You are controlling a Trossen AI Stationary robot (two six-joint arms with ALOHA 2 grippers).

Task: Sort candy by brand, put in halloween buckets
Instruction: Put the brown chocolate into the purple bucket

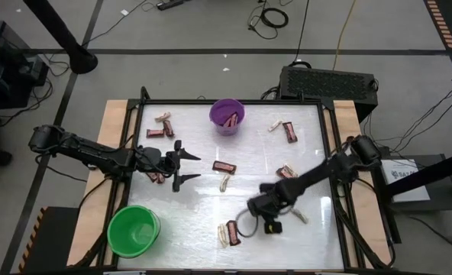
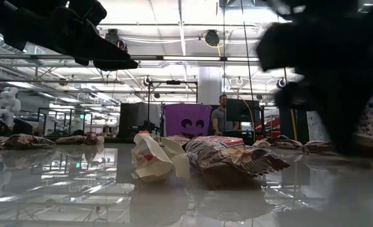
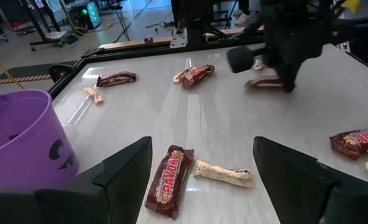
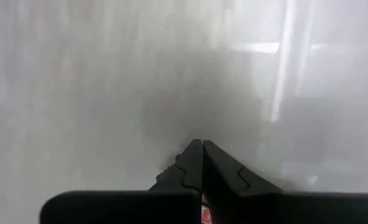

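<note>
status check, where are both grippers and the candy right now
Left gripper open, hovering mid-table over candy. Right gripper shut, down at bare tabletop, nothing visibly held. Purple bucket holds some bars, green bucket looks empty. Path clear.

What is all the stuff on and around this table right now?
Purple bucket: one, far middle of table, a brown bar inside.
Green bucket: one, near left corner.
Brown candy bars: several, scattered on the table.
Cream twisted candies: several, mixed among the bars.
Table: one, glossy white, wood edges.
Person: one, far behind the table.
Left gripper: open, above table left of centre.
Right gripper: shut, low over table, near right.
</note>
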